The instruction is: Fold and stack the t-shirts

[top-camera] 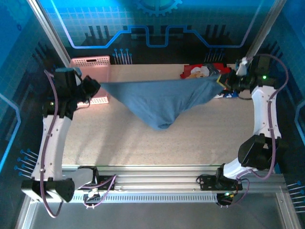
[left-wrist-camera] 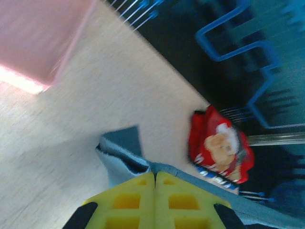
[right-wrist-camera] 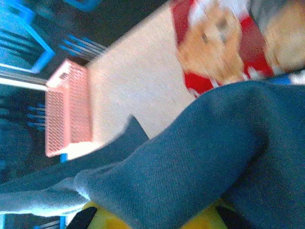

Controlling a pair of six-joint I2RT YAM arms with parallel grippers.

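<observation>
Cloth hangs in the air: one slate-blue t-shirt [top-camera: 159, 100] is stretched above the table [top-camera: 143, 152], its long axis running left to right and its slack middle sagging to a point toward the near edge. The left gripper [top-camera: 96, 87] pinches its left end with pads pressed together. The right gripper [top-camera: 223, 82] is closed on the right end, cloth draped over its fingers. One folded red teddy-bear shirt [top-camera: 200, 71] lies at the far right, one pink basket [top-camera: 90, 62] at the far left.
</observation>
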